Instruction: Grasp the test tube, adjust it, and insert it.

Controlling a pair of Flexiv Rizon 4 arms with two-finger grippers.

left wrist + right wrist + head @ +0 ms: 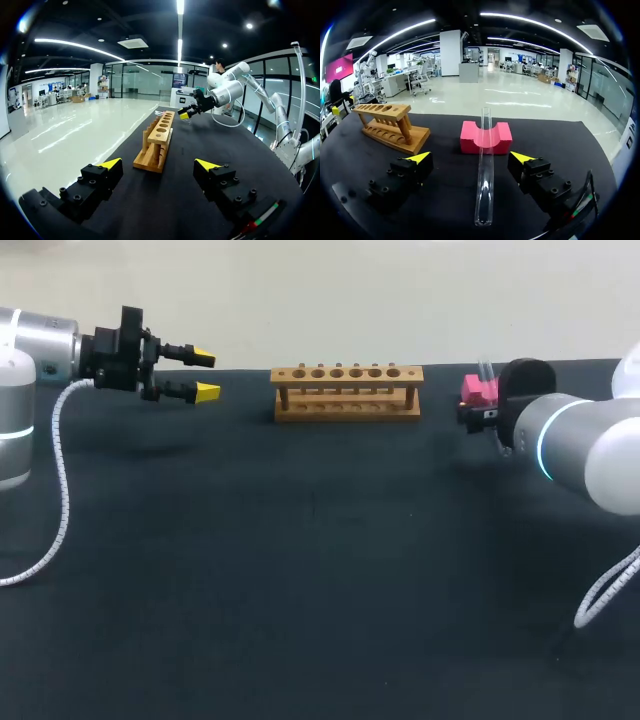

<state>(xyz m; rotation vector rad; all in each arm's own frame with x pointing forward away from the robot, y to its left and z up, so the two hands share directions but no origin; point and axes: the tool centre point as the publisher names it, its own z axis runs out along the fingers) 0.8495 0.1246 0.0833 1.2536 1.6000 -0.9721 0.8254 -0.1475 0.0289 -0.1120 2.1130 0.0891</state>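
Right gripper (470,158) spread wide astride the tube (485,175) on its block (470,139), left gripper (205,375) open too: squeeze off-centre and the glass could roll free.

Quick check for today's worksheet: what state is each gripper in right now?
Left gripper: open, holding nothing.
Right gripper: open, its fingers either side of the test tube without gripping it.
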